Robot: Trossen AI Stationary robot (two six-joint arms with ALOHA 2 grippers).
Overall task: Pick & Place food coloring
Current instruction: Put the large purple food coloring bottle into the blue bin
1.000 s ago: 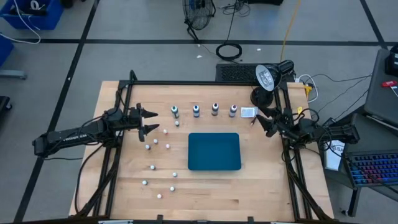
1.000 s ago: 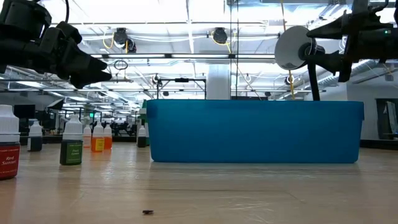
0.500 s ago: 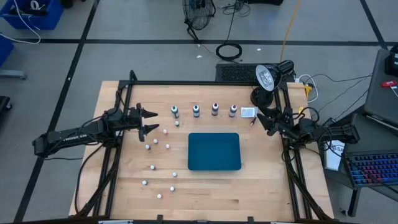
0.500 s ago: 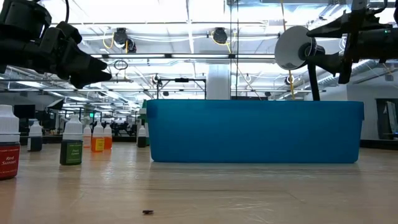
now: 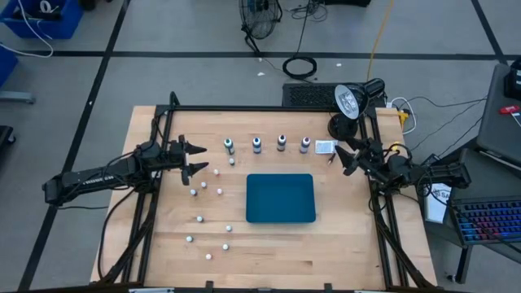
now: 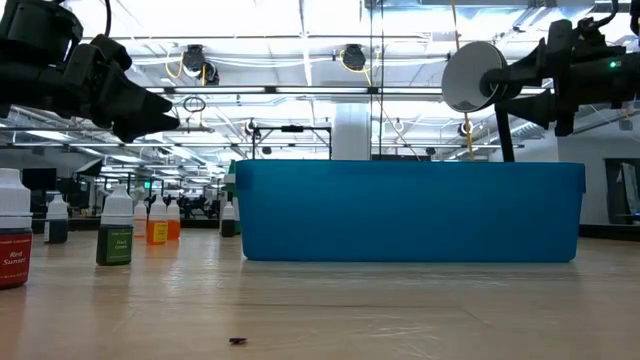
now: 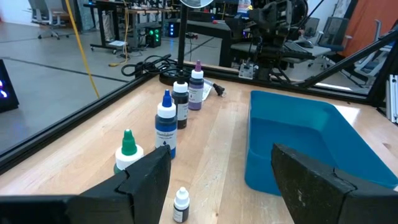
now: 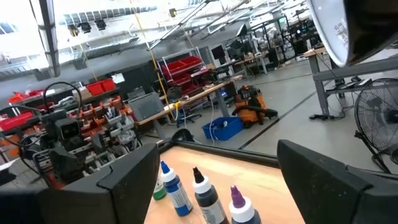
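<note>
Right tool point(image 5: 345, 160) shifted slightly toward bottles point(image 5: 269, 145), fingers apart, left tool point(image 5: 195, 159) fingers apart beside them, four bottles in a row behind blue bin point(image 5: 281, 198) on desk point(image 5: 342, 236)

Both arms reach inward above the table, left gripper point(image 5: 198, 158) and right gripper point(image 5: 342, 159) with jaws apart.
</note>
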